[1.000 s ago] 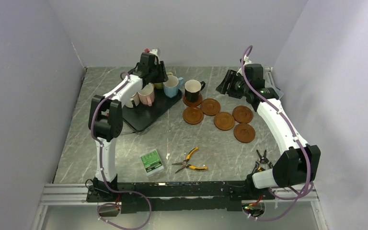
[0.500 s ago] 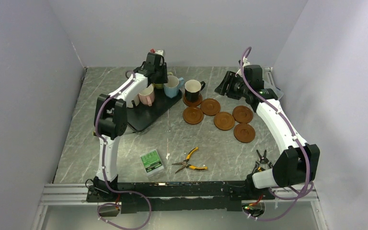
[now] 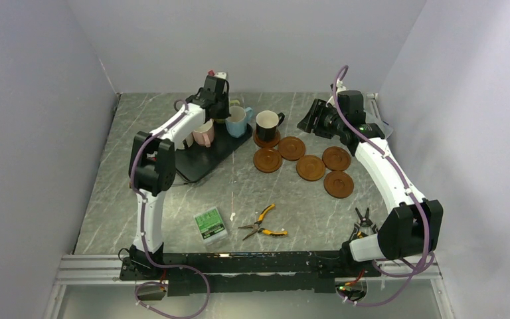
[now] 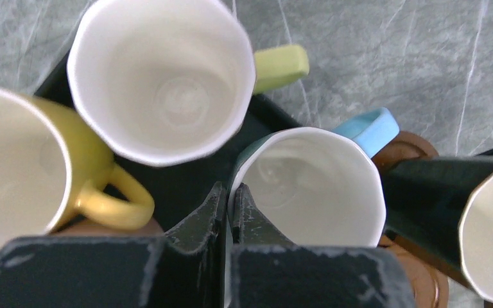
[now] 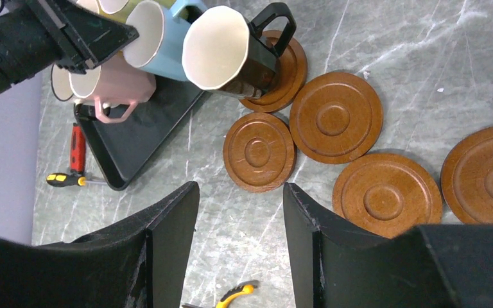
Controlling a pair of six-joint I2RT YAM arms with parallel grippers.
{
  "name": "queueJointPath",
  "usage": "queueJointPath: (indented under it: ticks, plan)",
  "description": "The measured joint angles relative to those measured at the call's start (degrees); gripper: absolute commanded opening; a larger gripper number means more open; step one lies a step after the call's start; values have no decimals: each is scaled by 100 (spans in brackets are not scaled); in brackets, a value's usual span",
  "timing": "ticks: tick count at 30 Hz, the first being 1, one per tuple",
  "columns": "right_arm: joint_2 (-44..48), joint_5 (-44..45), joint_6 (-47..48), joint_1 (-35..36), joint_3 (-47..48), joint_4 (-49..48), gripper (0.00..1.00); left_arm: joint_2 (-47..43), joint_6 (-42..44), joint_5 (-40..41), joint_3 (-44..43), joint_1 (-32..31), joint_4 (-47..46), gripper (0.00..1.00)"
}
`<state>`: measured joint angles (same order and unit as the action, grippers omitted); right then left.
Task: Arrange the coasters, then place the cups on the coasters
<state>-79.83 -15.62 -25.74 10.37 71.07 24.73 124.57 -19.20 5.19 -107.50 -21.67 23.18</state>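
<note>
As the left tool (image 4: 229,199) pinches it, the blue cup (image 4: 311,186) stands upright

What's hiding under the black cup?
A brown coaster sits under the black cup, flat on the table. Part of its ringed rim sticks out beside the cup. The coaster's middle is covered by the cup, so it cannot be seen.

Mugs (image 3: 237,121) crowded rim-to-rim on tray (image 3: 196,167), tight for entry; bare table (image 3: 292,197) strip btwn coasters (image 3: 311,167) & pliers (image 3: 263,226).

Black mug (image 3: 267,123) on a coaster (image 3: 266,140), five coasters (image 3: 311,167) alongside, blue mug (image 3: 238,120) upright
</note>
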Motion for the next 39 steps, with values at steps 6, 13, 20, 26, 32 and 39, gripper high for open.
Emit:
queueJointPath:
  ticks: [6,13,20,26,32,39]
  plan:
    - [2,7,0,0,0,7,55,-695,-256,116,933,-22,-87,3]
    - [42,87,-83,50,0,92,56,-1552,-474,286,1727,-46,-219,3]
    - [118,726,-426,695,61,236,59,-2354,-562,761,2247,-315,-459,3]
    - [15,1261,-824,1845,365,254,60,-3174,-739,1432,3101,-940,-667,3]
    - [-354,1768,-1088,2516,640,258,58,-3847,-1047,2035,3805,-1615,-715,3]
    - [-866,2376,-1226,3075,767,420,54,-4240,-1547,2527,4363,-2109,-754,3]
